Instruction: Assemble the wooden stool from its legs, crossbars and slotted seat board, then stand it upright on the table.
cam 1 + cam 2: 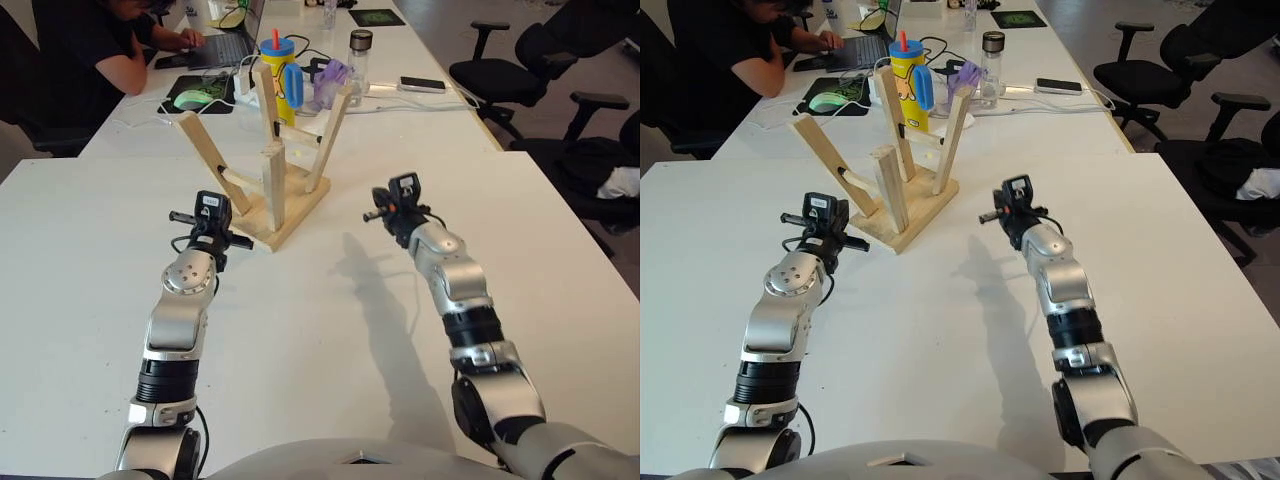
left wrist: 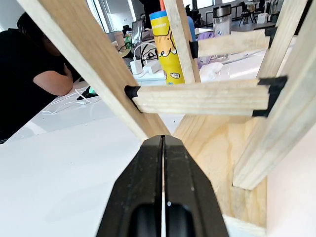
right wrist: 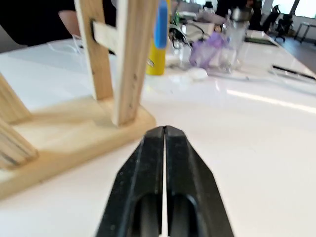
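Wooden stool (image 1: 273, 180) sits upside down, seat board (image 1: 300, 205) flat on the worktop (image 1: 300, 340) and legs (image 1: 210, 160) up, just ahead of my left hand (image 2: 163, 143) and ahead-left of my right hand (image 3: 164, 132). Both hands are clenched and empty. Only the flip upright looks left, and I judge a one-sided pull on a leg could loosen a crossbar (image 2: 202, 97) joint or topple it into the yellow bottle (image 1: 278, 62) beyond.

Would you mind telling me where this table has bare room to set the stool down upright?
The table is bare right of the right gripper and on the robot's side of the stool. It is crowded behind the stool, around the yellow bottle.
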### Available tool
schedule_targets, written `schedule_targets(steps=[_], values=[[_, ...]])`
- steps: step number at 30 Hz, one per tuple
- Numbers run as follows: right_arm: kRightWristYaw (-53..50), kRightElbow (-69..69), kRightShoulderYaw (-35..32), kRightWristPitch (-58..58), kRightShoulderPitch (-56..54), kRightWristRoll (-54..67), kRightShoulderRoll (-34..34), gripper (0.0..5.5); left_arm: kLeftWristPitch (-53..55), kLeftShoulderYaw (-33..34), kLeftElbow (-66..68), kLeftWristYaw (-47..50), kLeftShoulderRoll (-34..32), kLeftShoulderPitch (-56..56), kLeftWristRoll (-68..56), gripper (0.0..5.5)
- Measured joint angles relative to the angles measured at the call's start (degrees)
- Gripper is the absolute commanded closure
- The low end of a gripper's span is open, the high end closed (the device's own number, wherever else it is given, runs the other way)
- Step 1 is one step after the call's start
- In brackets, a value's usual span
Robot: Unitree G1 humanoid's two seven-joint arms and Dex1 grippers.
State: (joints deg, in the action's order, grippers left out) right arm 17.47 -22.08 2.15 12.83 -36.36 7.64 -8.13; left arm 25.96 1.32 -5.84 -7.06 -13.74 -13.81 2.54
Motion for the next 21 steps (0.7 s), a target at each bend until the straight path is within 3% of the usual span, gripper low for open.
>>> schedule_targets(steps=[6,10,17,19,21], values=[[5.84,-23.35,2.42,-16.68,-15.04,-0.89,8.48,5.5,-2.92,0.06,7.33,-1.27,-2.73,-1.54,0.84,5.49],[12.65,-36.17,4.12,-25.43,-20.2,-3.87,9.85,5.5,-4.21,-0.09,10.69,-2.29,-3.64,-2.24,0.89,5.49],[26.77,-37.3,11.88,-38.97,-20.36,-8.79,13.9,5.5,-9.23,0.48,22.16,-3.72,-6.83,-3.68,1.07,5.49],[26.55,-35.89,14.24,-39.16,-19.38,-9.99,15.47,5.5,-9.88,1.22,23.69,-3.74,-7.57,-3.98,1.03,5.49],[18.85,-33.13,15.31,-33.99,-16.7,-13.62,15.26,5.5,-10.5,1.45,23.95,-3.94,-8.23,-3.91,1.06,5.49]])
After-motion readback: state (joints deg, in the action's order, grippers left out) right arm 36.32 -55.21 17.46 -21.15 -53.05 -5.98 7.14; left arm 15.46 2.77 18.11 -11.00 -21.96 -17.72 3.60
